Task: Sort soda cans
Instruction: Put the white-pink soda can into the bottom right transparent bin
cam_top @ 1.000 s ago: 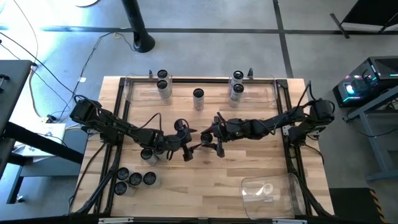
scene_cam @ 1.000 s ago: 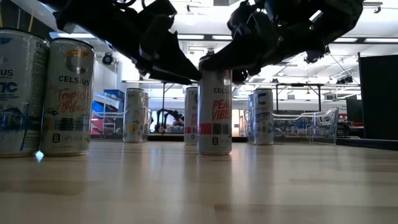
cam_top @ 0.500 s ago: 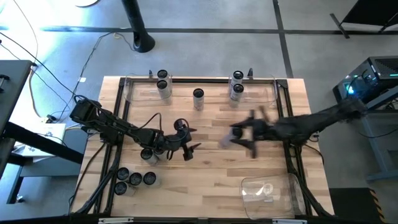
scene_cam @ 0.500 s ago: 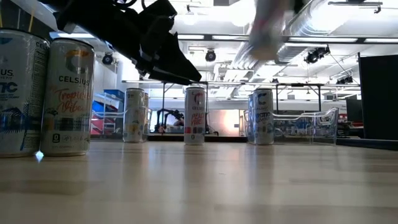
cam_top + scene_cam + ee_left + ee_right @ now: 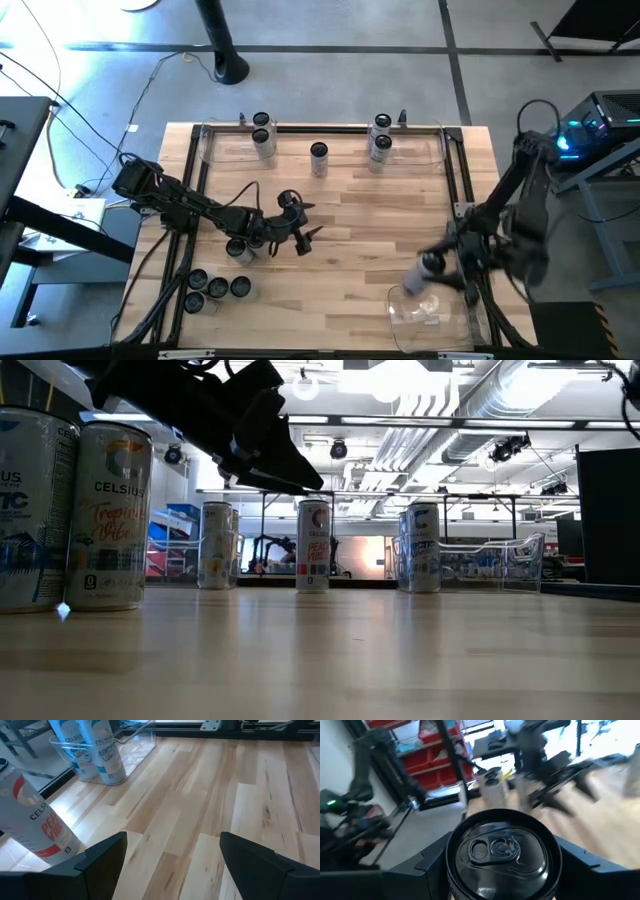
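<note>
My right gripper [image 5: 432, 268] is shut on a soda can [image 5: 425, 272] and holds it over the far left corner of a clear bin [image 5: 445, 318] at the table's near right. The can's dark top [image 5: 502, 851] fills the right wrist view. My left gripper [image 5: 303, 236] is open and empty over the table's middle left; its fingers also show in the left wrist view [image 5: 172, 865]. A red-lettered can [image 5: 35, 825] stands on its base ahead of it. Other cans stand at the near left [image 5: 215, 290] and in the far bins [image 5: 262, 132]. My right gripper pinches the can's side wall [image 5: 451, 870] just below its rim between the two fingers, one on each side. The can's top faces the wrist camera. The can is lifted clear of the table, over the clear bin's far left corner.
Two clear bins stand along the far edge, one at the left and one at the right [image 5: 380, 135], with cans in each and one can [image 5: 318, 155] standing between them. More cans stand under my left arm [image 5: 240, 248]. Black rails frame the table's sides.
My right gripper has lifted the can off the table's middle, beside my left gripper, and swung it fast toward the right and near edges, now over the near right bin. The can has left the low view.
</note>
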{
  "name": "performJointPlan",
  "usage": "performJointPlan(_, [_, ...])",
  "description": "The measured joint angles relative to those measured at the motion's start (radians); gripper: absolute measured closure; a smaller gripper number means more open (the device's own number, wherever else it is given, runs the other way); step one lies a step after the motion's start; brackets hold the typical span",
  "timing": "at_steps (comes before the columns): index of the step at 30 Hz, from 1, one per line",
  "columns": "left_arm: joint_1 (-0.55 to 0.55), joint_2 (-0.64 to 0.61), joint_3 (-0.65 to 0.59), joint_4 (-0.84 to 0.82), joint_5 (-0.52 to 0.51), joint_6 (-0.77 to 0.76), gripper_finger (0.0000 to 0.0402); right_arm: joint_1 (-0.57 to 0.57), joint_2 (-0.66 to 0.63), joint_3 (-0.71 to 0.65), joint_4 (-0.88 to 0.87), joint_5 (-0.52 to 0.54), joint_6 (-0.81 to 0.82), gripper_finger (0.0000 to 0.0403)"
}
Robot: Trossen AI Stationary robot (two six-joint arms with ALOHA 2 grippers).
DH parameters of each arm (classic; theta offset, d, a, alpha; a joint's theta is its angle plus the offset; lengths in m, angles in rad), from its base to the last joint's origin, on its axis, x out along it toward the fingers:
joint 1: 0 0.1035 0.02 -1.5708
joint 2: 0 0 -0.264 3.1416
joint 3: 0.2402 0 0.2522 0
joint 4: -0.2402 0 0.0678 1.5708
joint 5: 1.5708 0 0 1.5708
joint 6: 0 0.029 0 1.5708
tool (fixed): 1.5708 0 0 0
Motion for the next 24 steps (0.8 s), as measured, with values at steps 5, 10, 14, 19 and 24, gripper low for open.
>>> performJointPlan(5, [0.000,0.000,0.000,0.000,-0.005,0.000,0.0087,0.113,0.195,0.013,0.004,0.083,0.205,0.0164])
performJointPlan(10, [0.000,0.000,0.000,0.000,-0.011,0.000,0.0087,0.133,0.378,0.039,0.007,0.126,0.354,0.0164])
performJointPlan(14, [0.000,0.000,0.000,-0.001,-0.023,-0.001,0.0087,0.122,0.470,0.058,0.008,0.084,0.399,0.0164])
performJointPlan(19, [0.000,0.000,0.000,-0.001,-0.027,0.000,0.0087,0.119,0.526,0.062,0.008,0.039,0.439,0.0164])
performJointPlan(24, [0.000,0.000,0.000,0.000,-0.027,0.000,0.0087,0.119,0.573,0.062,0.008,0.026,0.455,0.0164])
